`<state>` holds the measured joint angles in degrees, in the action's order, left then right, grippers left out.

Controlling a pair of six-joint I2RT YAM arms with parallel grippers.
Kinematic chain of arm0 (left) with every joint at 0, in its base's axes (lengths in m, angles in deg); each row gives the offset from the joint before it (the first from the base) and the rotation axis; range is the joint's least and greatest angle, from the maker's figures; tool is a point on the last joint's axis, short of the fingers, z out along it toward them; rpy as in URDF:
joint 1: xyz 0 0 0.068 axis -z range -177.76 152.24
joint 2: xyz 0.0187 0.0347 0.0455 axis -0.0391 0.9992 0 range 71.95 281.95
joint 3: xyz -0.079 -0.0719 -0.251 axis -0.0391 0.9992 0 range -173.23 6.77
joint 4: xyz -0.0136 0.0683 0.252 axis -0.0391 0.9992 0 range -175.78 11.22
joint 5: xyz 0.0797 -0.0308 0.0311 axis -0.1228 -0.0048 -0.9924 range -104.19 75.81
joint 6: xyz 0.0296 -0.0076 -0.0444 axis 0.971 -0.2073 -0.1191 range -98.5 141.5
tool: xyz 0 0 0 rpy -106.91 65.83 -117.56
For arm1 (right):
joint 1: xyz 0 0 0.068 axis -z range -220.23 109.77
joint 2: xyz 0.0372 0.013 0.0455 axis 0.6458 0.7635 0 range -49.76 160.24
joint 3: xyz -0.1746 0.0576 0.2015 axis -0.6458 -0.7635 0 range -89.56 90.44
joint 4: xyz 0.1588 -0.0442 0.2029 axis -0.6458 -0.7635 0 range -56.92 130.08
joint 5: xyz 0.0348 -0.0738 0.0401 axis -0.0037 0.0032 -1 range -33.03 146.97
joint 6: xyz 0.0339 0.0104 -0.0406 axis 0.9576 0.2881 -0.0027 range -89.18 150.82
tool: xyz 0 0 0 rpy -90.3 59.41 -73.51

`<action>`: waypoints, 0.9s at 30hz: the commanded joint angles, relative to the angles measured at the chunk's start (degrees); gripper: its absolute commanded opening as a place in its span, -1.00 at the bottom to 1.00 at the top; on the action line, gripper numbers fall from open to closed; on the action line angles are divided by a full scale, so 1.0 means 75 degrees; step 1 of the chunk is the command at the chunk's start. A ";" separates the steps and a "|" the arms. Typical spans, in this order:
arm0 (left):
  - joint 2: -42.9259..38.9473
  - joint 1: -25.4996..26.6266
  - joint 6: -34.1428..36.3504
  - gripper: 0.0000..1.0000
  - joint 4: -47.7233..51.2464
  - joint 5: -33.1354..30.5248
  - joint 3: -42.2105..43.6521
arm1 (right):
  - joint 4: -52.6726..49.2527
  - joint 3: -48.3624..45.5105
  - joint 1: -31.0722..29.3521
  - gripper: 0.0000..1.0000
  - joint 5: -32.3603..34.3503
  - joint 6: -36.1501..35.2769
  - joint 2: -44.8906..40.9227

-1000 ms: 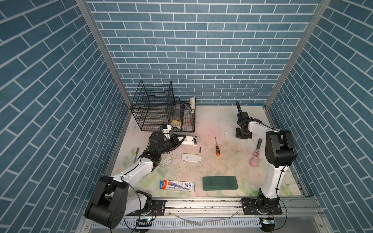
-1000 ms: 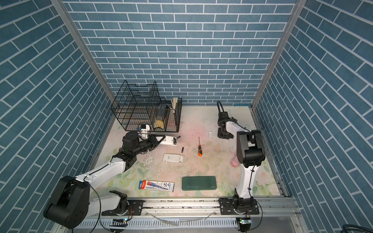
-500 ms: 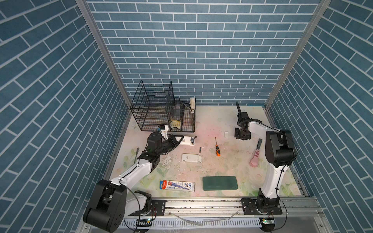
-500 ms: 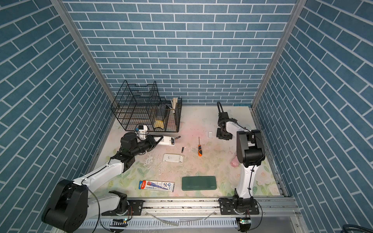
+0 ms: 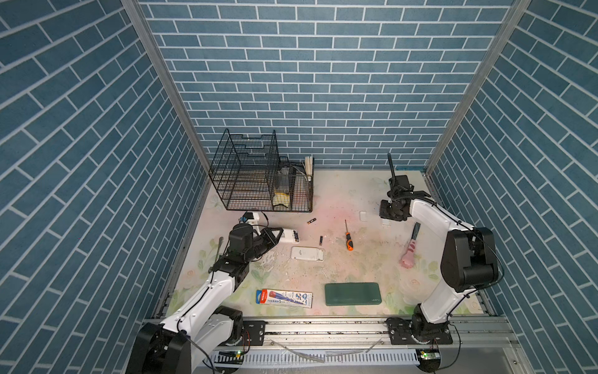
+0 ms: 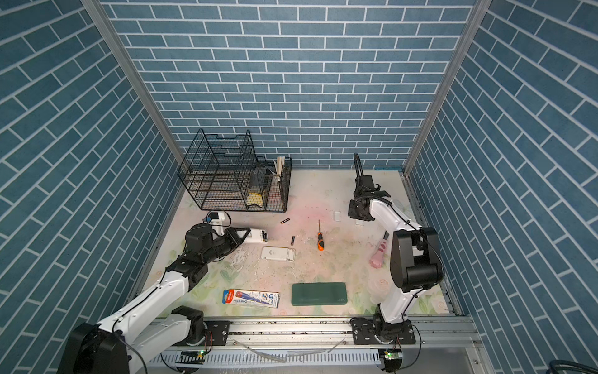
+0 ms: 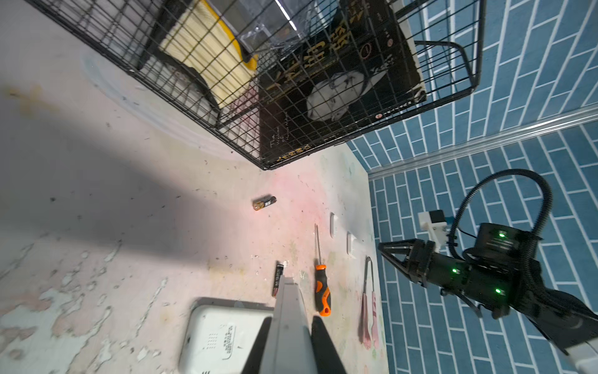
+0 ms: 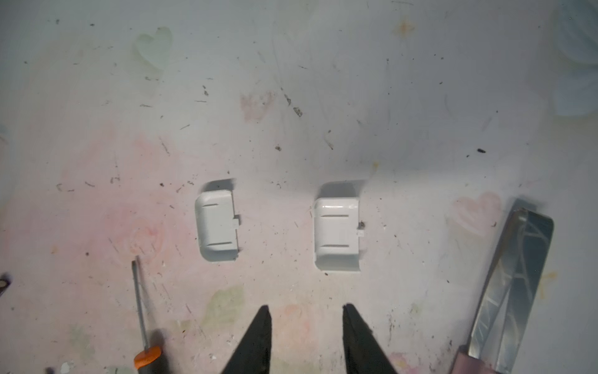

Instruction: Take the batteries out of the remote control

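My left gripper [image 5: 280,233] [image 6: 247,233] is shut on a white remote control [image 5: 290,236] [image 6: 260,236] and holds it edge-on well above the table; in the left wrist view its grey edge [image 7: 289,311] stands between the jaws. Its open end faces right. Two batteries lie loose: one [image 5: 311,221] [image 7: 264,203] near the cage, the other [image 5: 320,240] [image 7: 278,281] beside the remote's end. My right gripper [image 8: 306,310] [image 5: 387,216] is open and holds nothing, close above two white battery covers [image 8: 217,228] [image 8: 337,234].
A second white remote [image 5: 307,253] lies face down below the held one. An orange-and-black screwdriver [image 5: 348,238], a pink-handled metal tool [image 5: 411,247], a green case [image 5: 352,293] and a printed box [image 5: 284,298] lie about. A wire cage [image 5: 255,181] stands at the back left.
My right gripper's jaws have opened over the battery cover. My left gripper has drawn the remote control a little to the left and toward the front.
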<state>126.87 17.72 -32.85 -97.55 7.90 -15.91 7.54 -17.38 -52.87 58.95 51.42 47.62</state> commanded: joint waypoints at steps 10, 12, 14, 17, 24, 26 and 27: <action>-0.1487 -0.0073 -0.0753 -1.00 0.0326 -0.1883 0.1620 | 0.0094 -0.0630 -0.0343 -0.24 -0.0473 -0.0008 -0.0767; -0.1766 -0.0076 -0.0838 -1.00 0.0493 -0.2105 0.1757 | 0.0107 -0.0614 -0.0385 -0.24 -0.0509 -0.0010 -0.0759; -0.1998 -0.0084 -0.0880 -1.00 0.0687 -0.2267 0.1841 | 0.0121 -0.0581 -0.0432 -0.24 -0.0554 -0.0004 -0.0729; -0.2212 -0.0096 -0.1047 -1.00 0.0820 -0.2465 0.2000 | 0.0140 -0.0497 -0.0500 -0.24 -0.0587 0.0009 -0.0671; -0.2341 -0.0095 -0.1420 -0.97 0.0772 -0.2695 0.2363 | 0.0174 -0.0390 -0.0622 -0.24 -0.0580 0.0007 -0.0595; -0.2306 -0.0096 -0.1472 -0.92 0.0695 -0.2731 0.2410 | 0.0194 -0.0400 -0.0634 -0.24 -0.0577 0.0004 -0.0590; -0.2270 -0.0099 -0.1481 -0.89 0.0680 -0.2762 0.2404 | 0.0210 -0.0405 -0.0634 -0.24 -0.0571 0.0008 -0.0577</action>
<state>109.78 17.35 -43.27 -92.55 -10.94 1.36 8.59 -20.37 -57.33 55.08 51.42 43.16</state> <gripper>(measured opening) 0.194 0.379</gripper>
